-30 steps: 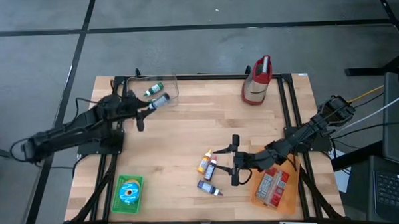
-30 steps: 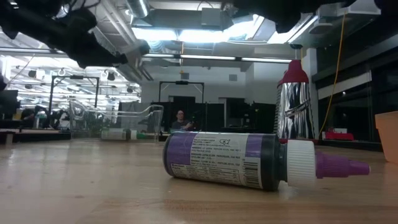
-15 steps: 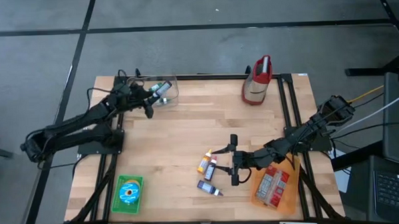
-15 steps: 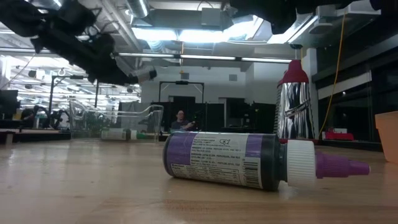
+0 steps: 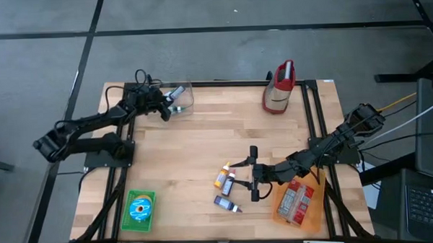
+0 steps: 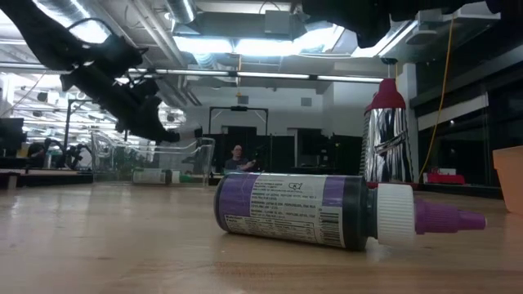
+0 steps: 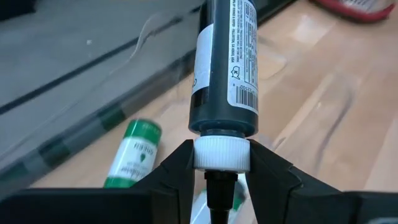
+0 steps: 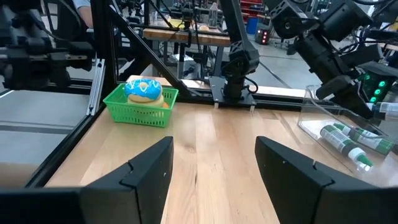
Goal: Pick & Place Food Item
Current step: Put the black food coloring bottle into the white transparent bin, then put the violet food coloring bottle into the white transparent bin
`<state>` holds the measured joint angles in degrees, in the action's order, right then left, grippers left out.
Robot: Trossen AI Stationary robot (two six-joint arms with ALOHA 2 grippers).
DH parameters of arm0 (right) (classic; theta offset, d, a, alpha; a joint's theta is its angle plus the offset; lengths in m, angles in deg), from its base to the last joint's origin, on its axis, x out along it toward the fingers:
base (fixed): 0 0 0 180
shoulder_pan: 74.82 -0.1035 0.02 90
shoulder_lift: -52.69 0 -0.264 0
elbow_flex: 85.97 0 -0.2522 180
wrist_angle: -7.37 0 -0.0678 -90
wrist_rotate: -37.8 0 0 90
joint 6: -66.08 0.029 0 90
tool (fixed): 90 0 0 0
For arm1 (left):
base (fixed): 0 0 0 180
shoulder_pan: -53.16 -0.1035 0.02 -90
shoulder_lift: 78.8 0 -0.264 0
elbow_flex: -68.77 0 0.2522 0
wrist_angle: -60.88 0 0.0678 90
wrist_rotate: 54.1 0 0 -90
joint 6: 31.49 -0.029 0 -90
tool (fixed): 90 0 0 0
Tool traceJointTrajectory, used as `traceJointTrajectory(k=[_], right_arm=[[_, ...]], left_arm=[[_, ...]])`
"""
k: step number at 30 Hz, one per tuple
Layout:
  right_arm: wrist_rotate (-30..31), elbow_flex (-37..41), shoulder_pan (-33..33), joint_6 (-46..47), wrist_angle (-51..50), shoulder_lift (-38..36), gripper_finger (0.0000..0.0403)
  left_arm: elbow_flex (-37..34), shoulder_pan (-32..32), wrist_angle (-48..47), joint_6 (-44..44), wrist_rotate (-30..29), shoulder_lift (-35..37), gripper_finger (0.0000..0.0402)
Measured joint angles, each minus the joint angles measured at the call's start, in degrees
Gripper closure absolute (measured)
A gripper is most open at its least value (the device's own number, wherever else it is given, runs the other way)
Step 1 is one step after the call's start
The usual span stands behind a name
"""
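My left gripper [image 5: 165, 107] is over the far left corner, shut on a dark bottle with a white cap [image 7: 225, 68]. The bottle hangs over a clear container [image 5: 189, 95], where a green-labelled bottle [image 7: 132, 155] lies on its side. My right gripper [image 5: 253, 174] hovers open over the near middle of the table with nothing between its fingers. Just to its left an orange bottle [image 5: 220, 179] and two purple bottles [image 5: 227, 203] lie on the wood. My left gripper pinches the bottle's white cap [image 7: 221, 153] between its two fingers [image 7: 177, 171], one on either side. The fingers slant downward toward the far edge and run along the bottle, whose dark body sticks out beyond the fingertips. The bottle is lifted clear, above the container.
A red and silver object [image 5: 280, 87] stands at the far right. A green basket with a blue donut [image 5: 140, 209] sits at the near left. An orange tray with a red packet [image 5: 299, 201] lies under the right arm. Bare wood lies in the middle.
My left gripper has carried the dark bottle toward the table's far edge and downward, from beside the clear container to over it, tipping its nose down as it went. It has stayed shut on the cap.
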<state>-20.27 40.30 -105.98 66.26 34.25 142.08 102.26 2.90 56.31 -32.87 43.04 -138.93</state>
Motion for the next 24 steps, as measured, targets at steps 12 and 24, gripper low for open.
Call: traceJointTrajectory(k=[12, 24], right_arm=[[0.0, 0.0, 0.0, 0.5, -0.1, 0.0, 0.0172], [0.0, 0.0, 0.0, 0.5, -0.2, 0.0, 0.0172]], left_arm=[[0.0, -2.8, 0.1, -1.4, 0.5, -3.4, 0.0224], [0.0, -0.6, 9.7, 2.7, 15.3, -3.2, 0.0210]])
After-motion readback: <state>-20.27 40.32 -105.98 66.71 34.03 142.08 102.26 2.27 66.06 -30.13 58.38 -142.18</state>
